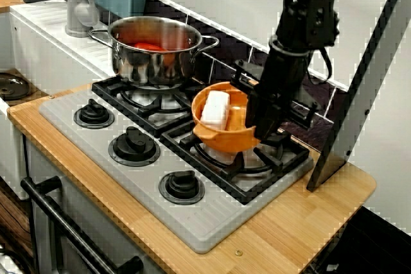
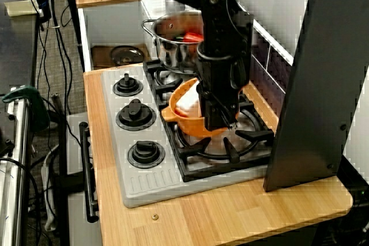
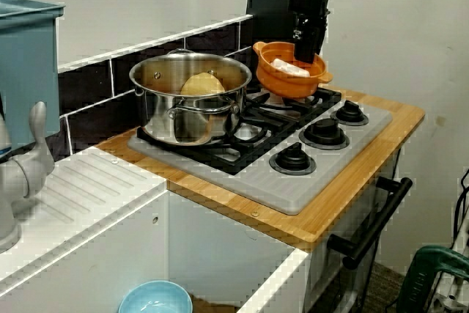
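Claw (image 1: 258,131) clamped on the rim of the orange bowl (image 1: 218,138) mid-frame, I am holding it tilted toward the knobs, minding the white block (image 1: 216,108) inside.

Bright, even indoor light from overhead in all three views. Faint soft shadows under the pot (image 1: 154,62). Glare streaks on its steel wall. Right of pot, bowl (image 1: 226,134) contents near blown out. Low resolution; jagged edges on dark arm (image 1: 302,24).

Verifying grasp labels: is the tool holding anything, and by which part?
The orange bowl, with a white block inside. The tool clamps its rim on the side toward the tiled wall.
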